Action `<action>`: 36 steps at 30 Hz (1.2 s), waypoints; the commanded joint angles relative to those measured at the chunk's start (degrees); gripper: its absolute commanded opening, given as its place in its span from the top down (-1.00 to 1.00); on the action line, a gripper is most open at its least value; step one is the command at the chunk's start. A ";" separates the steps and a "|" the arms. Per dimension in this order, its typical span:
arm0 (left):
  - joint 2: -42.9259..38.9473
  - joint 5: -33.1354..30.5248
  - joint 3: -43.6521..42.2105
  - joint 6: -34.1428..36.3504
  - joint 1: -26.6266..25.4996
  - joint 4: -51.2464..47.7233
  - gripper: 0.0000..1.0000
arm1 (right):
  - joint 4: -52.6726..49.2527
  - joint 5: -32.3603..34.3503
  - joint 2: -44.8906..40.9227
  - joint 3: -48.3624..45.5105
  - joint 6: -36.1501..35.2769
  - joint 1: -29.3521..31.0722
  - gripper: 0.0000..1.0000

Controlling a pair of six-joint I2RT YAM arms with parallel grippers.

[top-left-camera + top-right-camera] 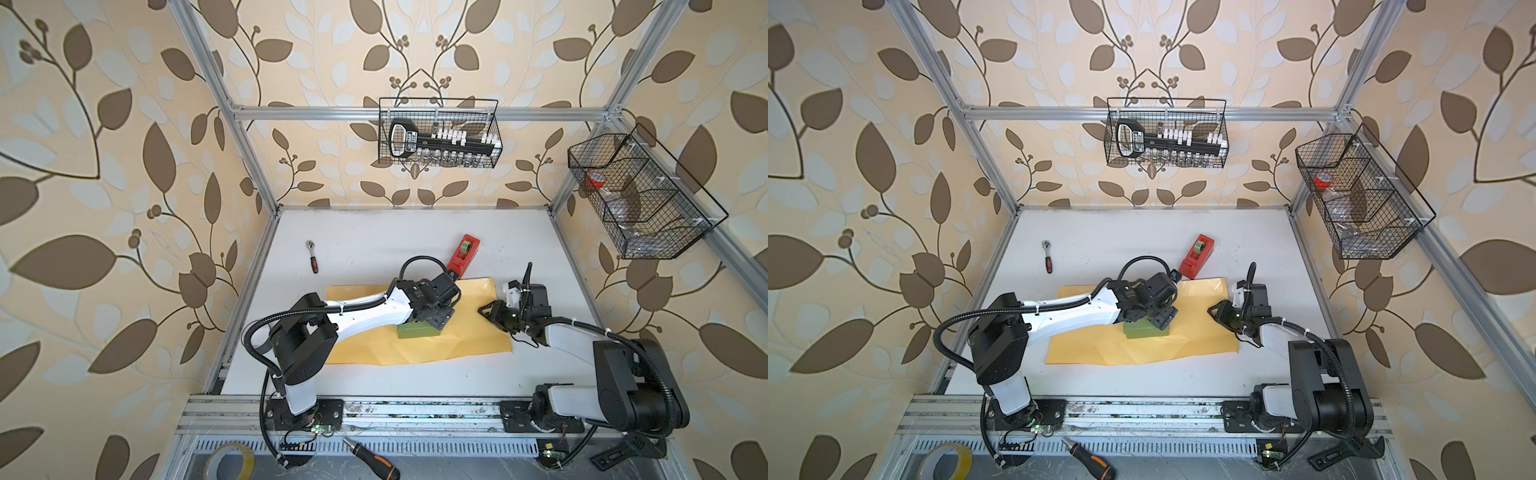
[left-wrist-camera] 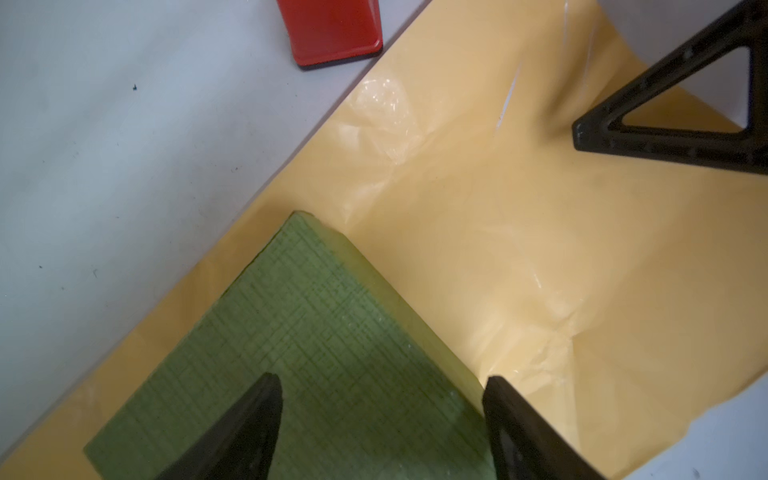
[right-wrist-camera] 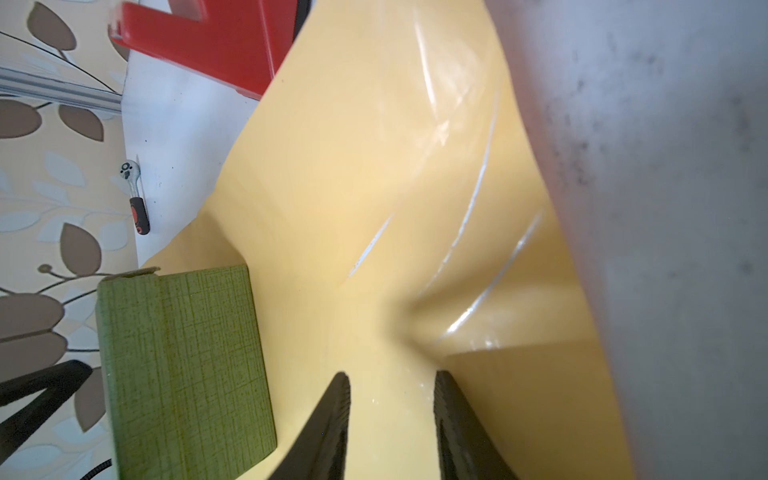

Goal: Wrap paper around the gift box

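- L gripper (image 2: 382, 380) fills the near edge of the left wrist view. Jaws wide apart, clamped on nothing. One finger is over the top of the gift box (image 2: 311, 353), the other just off its side above the paper (image 2: 519, 228). Contact w/ the box top: can't tell.
- R gripper (image 3: 392, 376): jaws partway apart, sheet shows thru the gap, nothing pinched as far as seen. It sits low over the paper's right part, which buckles into ridges in front of it.
- Gift box posn: flat on the paper, green face up, approx mid-width in both top views. One corner lies close to the edge by the tape dispenser (image 1: 464, 253).
- Done, by my read: sheet spread, box set on it.
- Left: every fold. No flap over the box, green top bare, no fresh tape seen. Early stage, prob a first fold being set up from the right.
- Surface: white table (image 1: 374, 237), lightly scuffed. Dispenser at the sheet's far edge, touching or just beside, can't tell. Ratchet (image 1: 312, 257) well apart, far left.
- Room: leaf wallpaper (image 1: 104, 166), alu frame (image 1: 415, 113), back basket (image 1: 438, 133) w/ socket set, side basket (image 1: 640, 195) on the right wall. Screwdriver (image 1: 372, 457) & tape roll (image 1: 230, 463) lie on the front ledge, off the table.
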 commanded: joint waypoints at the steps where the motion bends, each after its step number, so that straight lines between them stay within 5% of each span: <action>1: -8.82 8.52 -3.41 -8.34 6.14 1.42 -0.58 | -4.22 0.47 -0.89 1.78 -1.64 -0.05 0.24; 4: -12.83 13.52 -7.18 -11.16 10.87 4.95 -0.63 | -5.64 1.02 -2.98 2.76 -2.85 0.34 0.20; 7: -11.82 10.10 -5.15 -8.38 11.02 4.06 -0.68 | -6.40 2.11 -4.42 3.73 -3.32 2.77 0.17; 12: -3.72 7.09 4.15 -5.10 10.94 0.61 -0.70 | -4.52 2.29 -1.98 4.74 -2.33 7.27 0.17; 24: 14.28 0.25 23.12 2.05 7.60 -8.40 -0.78 | -1.95 2.29 1.73 2.26 -1.47 6.89 0.23; 36: 18.25 2.01 22.63 8.33 6.64 -12.50 -0.75 | -2.14 2.36 1.48 1.34 -1.40 6.50 0.24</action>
